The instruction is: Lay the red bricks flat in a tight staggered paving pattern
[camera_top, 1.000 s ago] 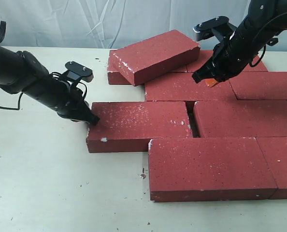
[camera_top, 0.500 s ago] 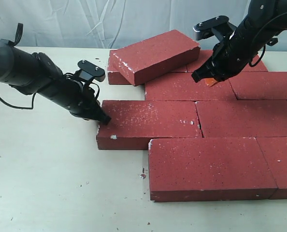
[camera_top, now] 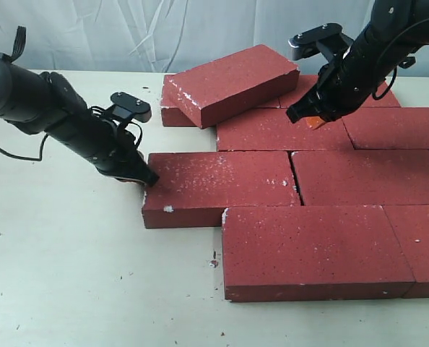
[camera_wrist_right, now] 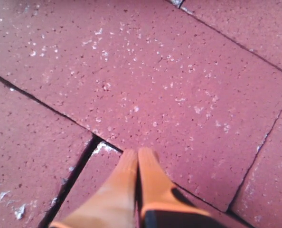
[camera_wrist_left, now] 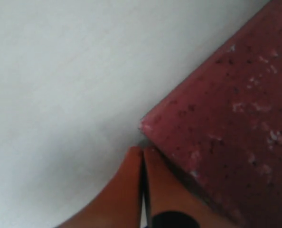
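Bricks point(camera_top: 308, 246) are lying packed toward the counter's point(camera_top: 70, 275) right edge. Left gripper point(camera_top: 150, 180), clenched empty, is touching 1 brick's point(camera_top: 222, 186) corner; right gripper point(camera_top: 310, 120), clenched, is hovering. Heavy, rigid slabs are likely favouring end pushes.

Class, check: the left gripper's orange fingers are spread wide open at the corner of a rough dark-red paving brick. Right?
No. The left gripper is shut, fingers together, at the corner of the dark-red paving brick; the left wrist view shows it.
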Controlling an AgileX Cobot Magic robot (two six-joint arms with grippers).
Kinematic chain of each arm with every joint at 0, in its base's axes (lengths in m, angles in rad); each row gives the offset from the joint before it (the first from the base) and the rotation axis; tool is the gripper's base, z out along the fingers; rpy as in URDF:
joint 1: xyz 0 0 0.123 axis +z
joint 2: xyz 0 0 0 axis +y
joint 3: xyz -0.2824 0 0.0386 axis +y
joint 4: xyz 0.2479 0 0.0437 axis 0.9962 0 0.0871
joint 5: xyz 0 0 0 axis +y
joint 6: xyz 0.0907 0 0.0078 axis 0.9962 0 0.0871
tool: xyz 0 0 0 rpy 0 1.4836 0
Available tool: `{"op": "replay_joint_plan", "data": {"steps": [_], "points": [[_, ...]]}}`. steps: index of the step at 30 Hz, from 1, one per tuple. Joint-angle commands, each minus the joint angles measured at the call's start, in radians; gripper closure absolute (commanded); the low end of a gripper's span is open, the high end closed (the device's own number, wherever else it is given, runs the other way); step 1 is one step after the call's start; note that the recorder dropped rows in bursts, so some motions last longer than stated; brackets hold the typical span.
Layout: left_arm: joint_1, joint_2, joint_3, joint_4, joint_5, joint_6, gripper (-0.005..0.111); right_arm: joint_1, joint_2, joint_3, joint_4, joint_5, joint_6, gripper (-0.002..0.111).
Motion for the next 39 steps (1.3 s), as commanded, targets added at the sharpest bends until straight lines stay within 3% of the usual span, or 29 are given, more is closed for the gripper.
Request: {"op": "replay_joint_plan", "data": {"steps": [1,8,13,16,22,29,39], "points": [[0.026,-0.013,0.002,0.0,0.004,-0.01,0.107,-0.004,-0.007,0.005,0.002,-0.018,-0.002,0.109],[0.061,-0.016,0.002,0.049,0.036,-0.01,0.107,-0.004,-0.001,0.005,0.002,-0.015,-0.002,0.109],[0.141,-0.035,0.008,0.152,0.229,-0.12,0.107,-0.004,-0.001,0.005,0.001,-0.017,-0.002,0.109],[0.163,-0.045,0.056,0.129,0.227,-0.137,0.107,-0.004,-0.001,0.005,0.001,-0.017,-0.002,0.109],[0.163,-0.045,0.097,0.09,0.139,-0.125,0.107,-0.004,-0.001,0.005,0.001,-0.015,-0.002,0.109],[0.127,-0.043,0.097,0.006,0.2,-0.029,0.107,-0.004,-0.001,0.005,0.001,-0.049,-0.002,0.109],[0.084,-0.043,0.097,-0.011,0.189,-0.026,0.107,-0.004,-0.001,0.005,0.001,-0.044,-0.002,0.109]]}}
